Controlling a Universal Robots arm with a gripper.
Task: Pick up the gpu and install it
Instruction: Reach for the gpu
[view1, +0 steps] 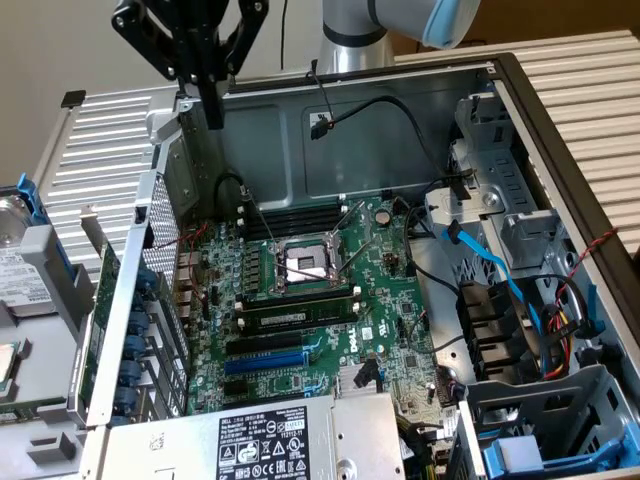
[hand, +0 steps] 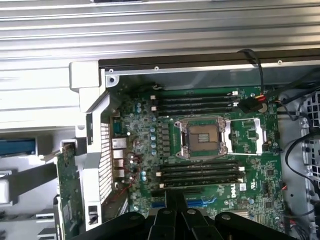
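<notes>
**Gripper empty above the case, graphics card outside it**

Nearest in the exterior view is the power supply (view1: 265, 445), its black label facing up and its front cut off by the picture's edge. Just behind it the motherboard (view1: 390, 310) lies flat in the open case (view1: 400, 130), with the black and blue card slots (view1: 262, 352) bare. Further back sits the processor socket (view1: 305, 265), with memory sticks (view1: 295, 220) before and behind it.

At the exterior view's left, outside the case and just beside its perforated rear wall, the graphics card (view1: 100, 300) stands on edge. Only a thin green strip shows, because the wall hides most of it. The wrist view catches the card (hand: 67, 190) from above, again as a narrow green board, and its cooler cannot be made out.

Up at the back, the gripper (view1: 214, 118) hangs over the case's far rear corner. Its black fingers are pressed together with nothing between them, well apart from the card, and its upper part is cut off. The wrist view shows the gripper (hand: 175, 196) over the slots.
</notes>
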